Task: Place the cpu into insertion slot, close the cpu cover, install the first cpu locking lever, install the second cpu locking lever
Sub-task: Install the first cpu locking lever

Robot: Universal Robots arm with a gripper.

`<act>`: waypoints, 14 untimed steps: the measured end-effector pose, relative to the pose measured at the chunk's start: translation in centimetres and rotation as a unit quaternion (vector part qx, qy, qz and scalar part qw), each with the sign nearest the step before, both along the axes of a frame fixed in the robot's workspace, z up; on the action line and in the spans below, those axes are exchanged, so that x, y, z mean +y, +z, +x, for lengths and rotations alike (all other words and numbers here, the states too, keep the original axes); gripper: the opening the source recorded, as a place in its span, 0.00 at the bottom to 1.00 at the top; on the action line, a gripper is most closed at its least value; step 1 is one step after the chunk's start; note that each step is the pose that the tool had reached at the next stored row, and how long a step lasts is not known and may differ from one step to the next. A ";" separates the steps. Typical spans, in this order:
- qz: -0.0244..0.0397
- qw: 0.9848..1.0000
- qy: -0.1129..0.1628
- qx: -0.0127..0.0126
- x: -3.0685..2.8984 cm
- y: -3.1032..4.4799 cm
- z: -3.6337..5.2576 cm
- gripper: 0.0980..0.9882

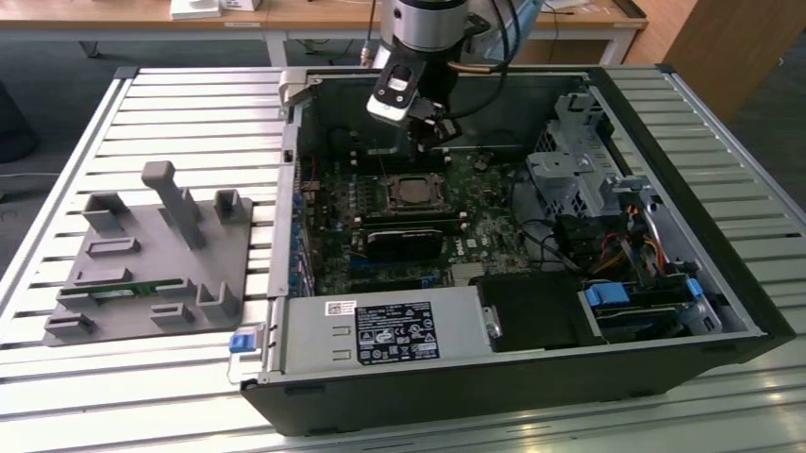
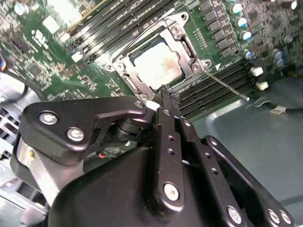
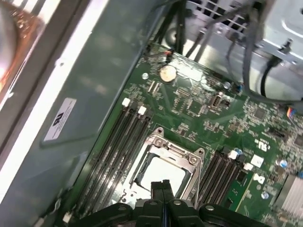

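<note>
Robot's pincer [image 1: 435, 142] hangs inside the open computer case [image 1: 737, 236]. In the exterior view it is at 12 o'clock from the socket [image 1: 412, 178], close above the green board [image 1: 485, 212]. In both wrist views its fingers [image 2: 166, 101] are pressed flat together, gripping no part. The tips [image 3: 163, 185] are over the rim of the cover frame [image 2: 182, 35]; can't tell if they touch it.

Chip [image 2: 158, 64] lies flat in the socket, silver top up. The cover frame is folded down around it, and the chip shows through the square cut-out [image 3: 161, 172].

Thin lever rod [image 2: 227, 85] sticks out from one corner of the frame, angled away across the memory slots [image 2: 213, 87] rather than along the frame's side.

Exterior view, clock positions taken from the socket:
- Black card [image 1: 403, 241] is at 6 o'clock, just beside the socket.
- Power supply box [image 1: 377, 330] is at 6 o'clock, further out.
- Drive cage [image 1: 573, 175] is at 3 o'clock.
- Grey fixture tray [image 1: 120, 283] is at 9 o'clock, outside the case on the slatted table [image 1: 189, 104].
</note>
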State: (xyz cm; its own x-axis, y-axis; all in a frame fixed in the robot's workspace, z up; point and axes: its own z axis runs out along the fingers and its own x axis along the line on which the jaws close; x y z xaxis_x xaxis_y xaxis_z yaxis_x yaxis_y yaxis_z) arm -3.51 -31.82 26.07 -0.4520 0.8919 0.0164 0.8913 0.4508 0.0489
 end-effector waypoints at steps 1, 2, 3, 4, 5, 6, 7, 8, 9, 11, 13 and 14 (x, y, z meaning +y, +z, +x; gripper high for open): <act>0.000 1.000 0.009 0.000 0.00 0.00 0.00 0.01; 0.000 1.000 0.017 0.000 0.00 0.00 0.00 0.01; -0.001 1.000 0.025 0.000 0.00 0.00 0.00 0.01; -0.001 0.999 0.033 0.000 0.00 0.00 0.00 0.01; -0.002 0.999 0.041 0.000 0.00 -0.01 0.00 0.01; -0.003 0.999 0.049 0.000 0.00 0.00 0.00 0.01; -0.003 0.998 0.058 0.000 0.00 0.00 0.00 0.01; -0.003 0.998 0.067 0.000 0.00 0.00 0.00 0.01; -0.003 0.997 0.076 0.000 0.00 0.00 0.00 0.01; -0.003 0.996 0.094 0.000 0.00 0.00 0.00 0.01; -0.003 0.994 0.112 0.000 0.00 0.00 0.00 0.01; -0.003 0.993 0.121 0.000 0.00 0.00 0.00 0.01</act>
